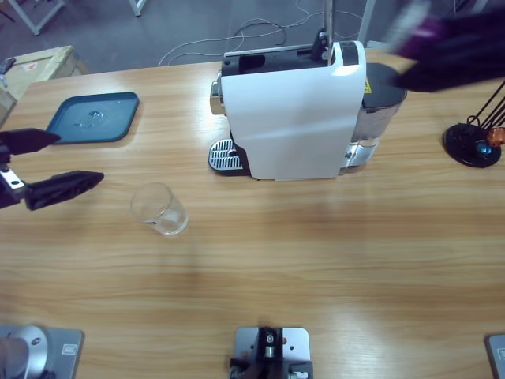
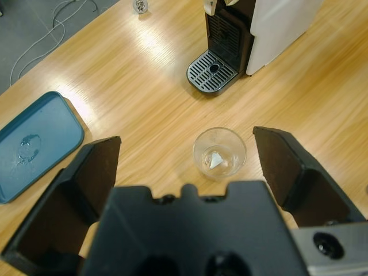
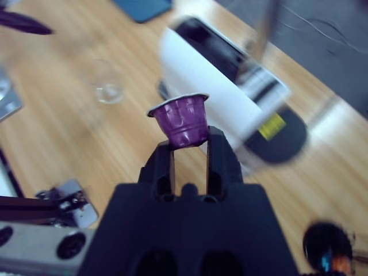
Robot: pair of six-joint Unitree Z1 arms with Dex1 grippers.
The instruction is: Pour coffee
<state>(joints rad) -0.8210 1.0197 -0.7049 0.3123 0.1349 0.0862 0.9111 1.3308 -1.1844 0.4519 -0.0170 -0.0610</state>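
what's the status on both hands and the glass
Left hand open, short of the glass. Right hand shut on purple capsule. Glass off the drip tray; no coffee visible.

I read this as a robotics lab or test room set up as a mock coffee corner: a long wooden table (image 1: 260,260) fills most of my high view, and on it, upper middle, stands a white capsule coffee machine (image 1: 296,118). Beyond its far edge, along the top of the frame, I see grey carpet (image 1: 189,24) with loose white cables (image 1: 268,31) trailing over it, white furniture legs (image 1: 31,16) at upper left, and a wooden crate (image 1: 35,65) beside them.
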